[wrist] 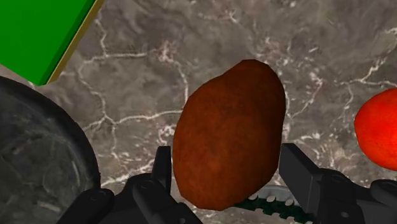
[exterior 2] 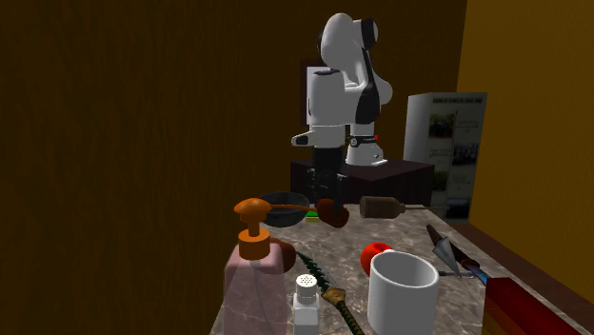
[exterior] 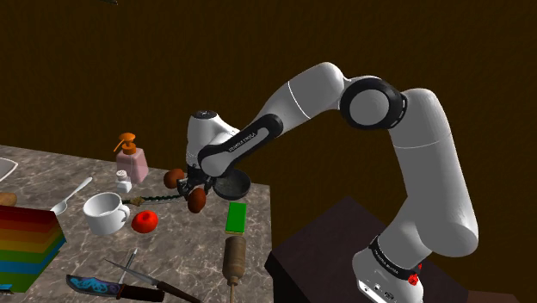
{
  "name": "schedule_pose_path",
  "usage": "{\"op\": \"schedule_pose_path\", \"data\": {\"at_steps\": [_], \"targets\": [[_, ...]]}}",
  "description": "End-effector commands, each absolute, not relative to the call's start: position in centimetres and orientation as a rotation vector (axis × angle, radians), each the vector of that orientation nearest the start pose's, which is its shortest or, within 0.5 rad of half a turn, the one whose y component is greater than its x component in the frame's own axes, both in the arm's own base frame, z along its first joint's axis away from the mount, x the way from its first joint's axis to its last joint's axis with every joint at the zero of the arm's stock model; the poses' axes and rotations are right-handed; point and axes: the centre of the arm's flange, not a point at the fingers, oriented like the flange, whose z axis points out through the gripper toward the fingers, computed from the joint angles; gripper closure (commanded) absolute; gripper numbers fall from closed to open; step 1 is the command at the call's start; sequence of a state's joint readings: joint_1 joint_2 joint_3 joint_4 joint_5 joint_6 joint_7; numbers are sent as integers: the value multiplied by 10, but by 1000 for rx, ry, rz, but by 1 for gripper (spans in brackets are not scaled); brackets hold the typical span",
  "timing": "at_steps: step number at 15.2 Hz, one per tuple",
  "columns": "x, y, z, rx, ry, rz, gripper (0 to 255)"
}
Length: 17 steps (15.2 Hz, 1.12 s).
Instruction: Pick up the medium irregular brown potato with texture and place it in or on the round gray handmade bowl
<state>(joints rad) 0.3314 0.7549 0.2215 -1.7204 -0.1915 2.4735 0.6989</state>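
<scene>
Wrist view: end effector point(wrist: 226, 172) clasps brown potato point(wrist: 229, 121) beside gray bowl point(wrist: 38, 159)

The white arm point(exterior 2: 341, 67) stood folded at the far end of the marbled counter point(exterior 2: 400, 238); its black gripper point(exterior 2: 327, 198) reached down with the brown potato point(exterior 2: 334, 217) at its tip (the fingers themselves were lost against the dark stand point(exterior 2: 400, 176)); the dark round bowl point(exterior 2: 284, 209) sat just beside the potato, on the view's left; nearer the camera stood a pink soap dispenser point(exterior 2: 255, 271) with an orange pump, a shaker point(exterior 2: 306, 297), a white mug point(exterior 2: 402, 293) and, just behind the mug, a red tomato point(exterior 2: 375, 255).
</scene>
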Motion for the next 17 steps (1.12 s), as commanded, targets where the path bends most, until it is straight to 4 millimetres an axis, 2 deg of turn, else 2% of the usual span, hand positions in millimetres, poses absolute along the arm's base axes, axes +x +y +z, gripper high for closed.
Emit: {"op": "schedule_pose_path", "data": {"at_steps": [1,17], "targets": [[575,341,170,-3102,88,0,255],[575,341,253,-3102,88,0,255]]}}
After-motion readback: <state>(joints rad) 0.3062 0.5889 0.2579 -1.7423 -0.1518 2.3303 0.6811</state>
